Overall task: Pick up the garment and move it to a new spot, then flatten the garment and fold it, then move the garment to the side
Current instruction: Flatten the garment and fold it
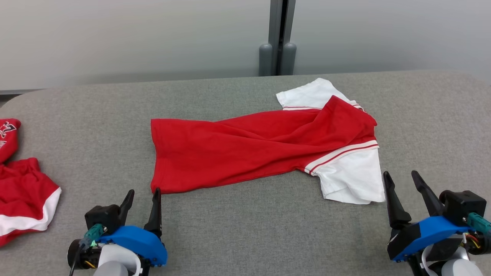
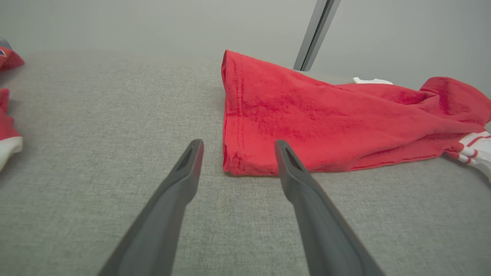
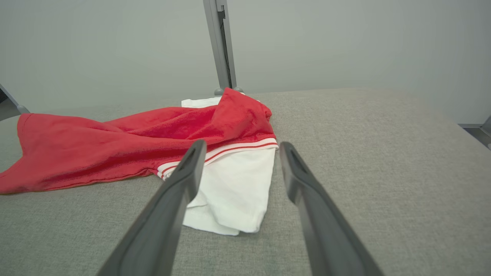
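A red cotton T-shirt with white, red-striped sleeves [image 1: 245, 149] lies in the middle of the grey fabric-covered surface [image 1: 245, 237]. It is stretched out sideways, with its hem toward the robot's left and its sleeves toward the right. The red body is bunched into long folds. The near white sleeve [image 1: 353, 180] lies spread out on the cloth-covered top, while the far white sleeve [image 1: 307, 96] is partly covered by a turned-over flap of red.

The left gripper [image 1: 144, 193] sits low at the near corner of the hem. Its two dark fingers are spread apart and hold nothing, and one fingertip is just beside that corner. I cannot tell whether it touches the cloth. The right gripper [image 1: 401, 176] is also spread wide and empty, just to the right of the near white sleeve and clear of it.

At the far left edge lies a second red garment with white trim [image 1: 23, 191], well apart from the T-shirt. A grey upright post [image 1: 278, 38] stands behind the surface against a pale wall.
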You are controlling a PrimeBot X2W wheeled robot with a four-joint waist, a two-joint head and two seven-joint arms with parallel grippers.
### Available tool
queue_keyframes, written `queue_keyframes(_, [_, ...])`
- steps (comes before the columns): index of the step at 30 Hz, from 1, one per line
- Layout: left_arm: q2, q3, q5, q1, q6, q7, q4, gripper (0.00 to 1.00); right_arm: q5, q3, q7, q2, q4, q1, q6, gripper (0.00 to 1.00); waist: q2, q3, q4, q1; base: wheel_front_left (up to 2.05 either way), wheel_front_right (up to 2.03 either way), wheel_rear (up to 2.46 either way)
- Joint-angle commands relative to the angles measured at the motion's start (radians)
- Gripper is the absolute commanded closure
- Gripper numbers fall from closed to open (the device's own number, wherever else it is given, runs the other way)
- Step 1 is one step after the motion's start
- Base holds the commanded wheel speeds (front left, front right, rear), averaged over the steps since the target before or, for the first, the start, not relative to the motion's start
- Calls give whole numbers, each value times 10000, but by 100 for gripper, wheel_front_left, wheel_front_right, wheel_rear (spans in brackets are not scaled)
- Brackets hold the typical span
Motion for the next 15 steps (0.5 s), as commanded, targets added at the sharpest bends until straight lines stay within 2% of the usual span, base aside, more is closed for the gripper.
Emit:
queue_keyframes(1, [-27, 17, -71, -313, 56, 67, 257, 0, 35, 38, -68, 13, 28, -112, 1, 0, -1, 95, -25, 0, 0, 0, 0])
queue_keyframes(10, [-129, 272, -353, -1875, 505, 282, 2389, 0, 22, 308, -124, 8, 204, -570, 1, 0, -1, 832, -547, 0, 0, 0, 0])
queue_keyframes(15, [-173, 431, -534, -2264, 843, 571, 3360, 0, 89, 347, 136, 3, 711, -909, 1, 0, -1, 1125, -741, 0, 0, 0, 0])
